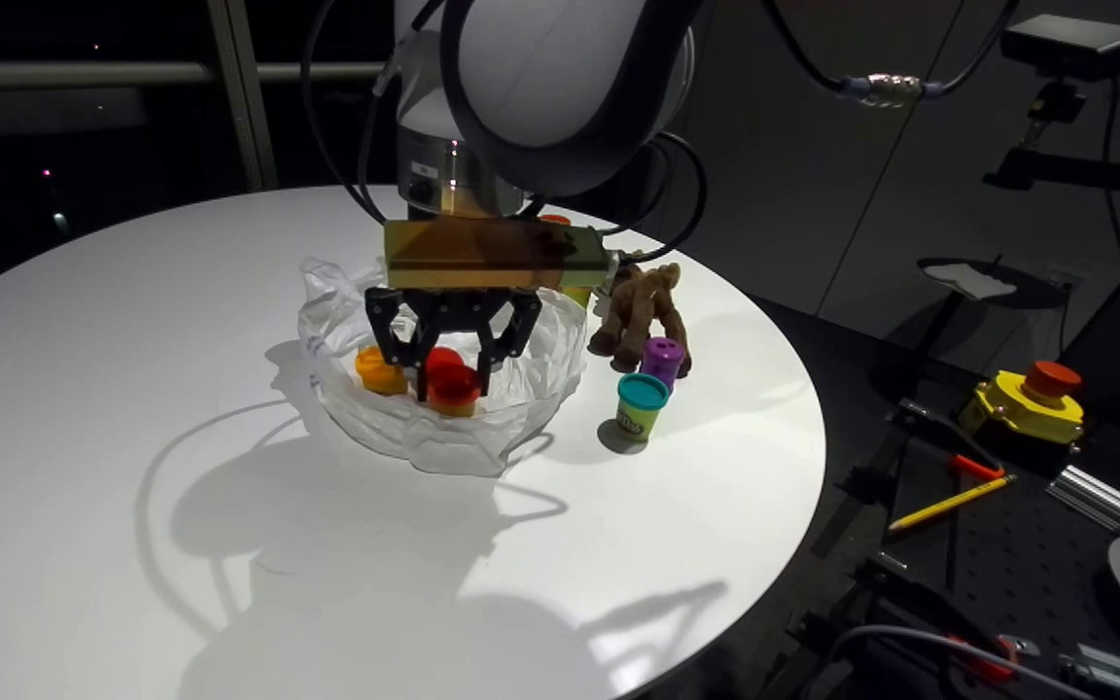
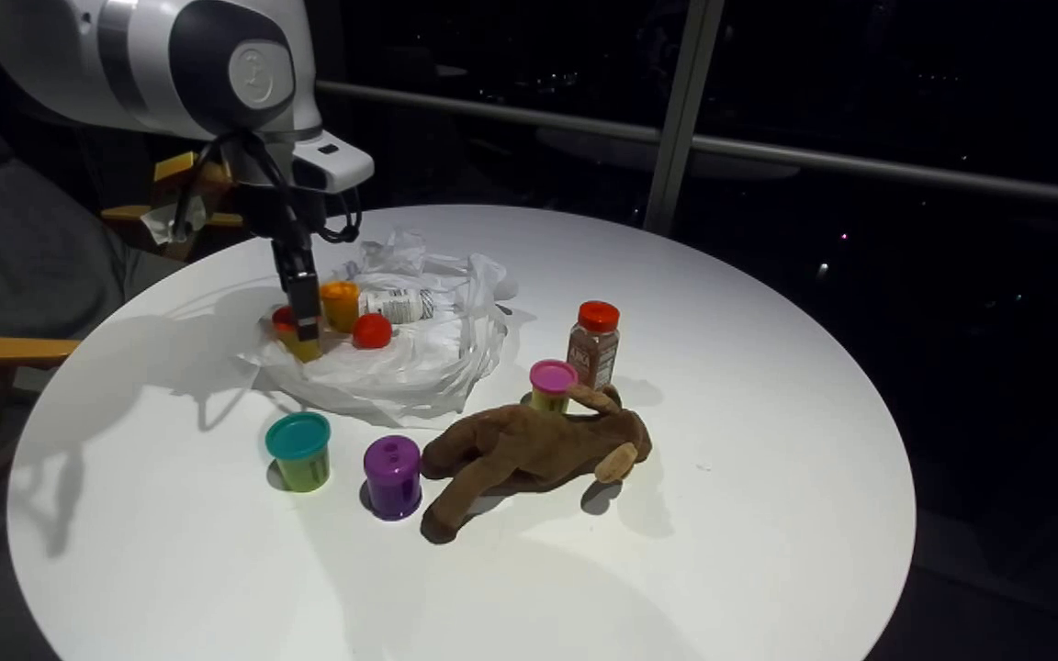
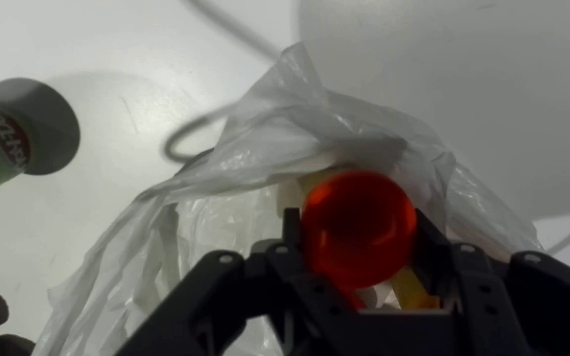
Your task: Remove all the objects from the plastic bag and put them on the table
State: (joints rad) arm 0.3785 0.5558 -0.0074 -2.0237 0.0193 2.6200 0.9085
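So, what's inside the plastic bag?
A red-topped tub between the fingers, an orange tub, a red round piece, a white labelled container. The bag hides anything beneath its folds.

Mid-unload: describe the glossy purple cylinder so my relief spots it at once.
On the round white table, outside the crumpled whitish plastic bag, lies a brown plush animal. Between it and a teal-lidded yellowish tub stands the glossy purple cylinder. Unlike both, it is purple all over, with dark spots on top.
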